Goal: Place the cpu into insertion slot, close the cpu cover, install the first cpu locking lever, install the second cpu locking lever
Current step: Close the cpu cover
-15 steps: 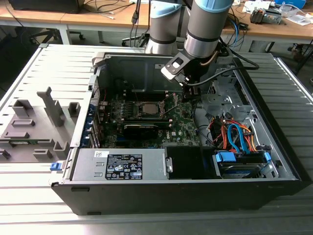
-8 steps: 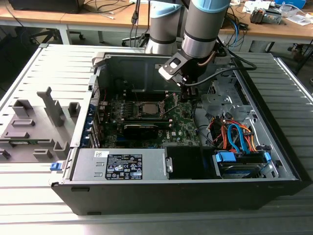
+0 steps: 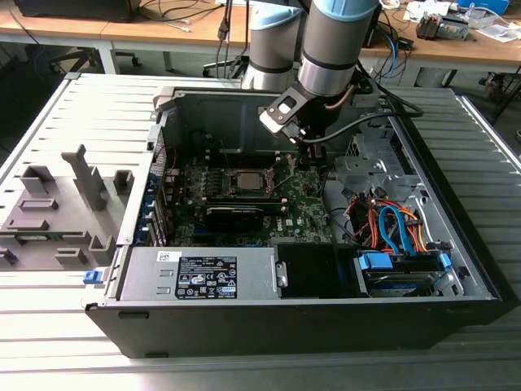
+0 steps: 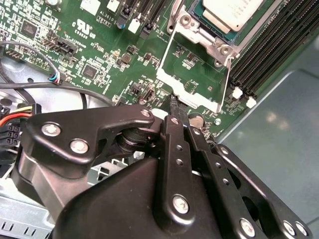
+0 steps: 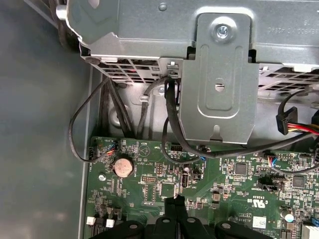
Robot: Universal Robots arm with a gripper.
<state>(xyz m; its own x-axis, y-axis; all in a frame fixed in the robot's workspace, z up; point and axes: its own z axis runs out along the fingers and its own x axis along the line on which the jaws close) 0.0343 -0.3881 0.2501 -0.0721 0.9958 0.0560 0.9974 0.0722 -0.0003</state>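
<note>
Cpu (image 4: 230, 11) flat in its slot, cpu cover (image 4: 192, 93) flipped open beside it, gripper (image 4: 173, 105) pinched shut on nothing just by the cover's outer edge, green board (image 4: 99, 59) open around.

The arm (image 3: 330, 57) is sheathed in grey with blue caps; the black gripper (image 4: 173, 105) is studded with silver screws.

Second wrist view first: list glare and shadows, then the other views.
Second wrist view: cpu top glares pale, case wall carries soft reflections. First wrist view: metal bracket evenly lit. Exterior view: motherboard dim, slatted table bright.
</note>
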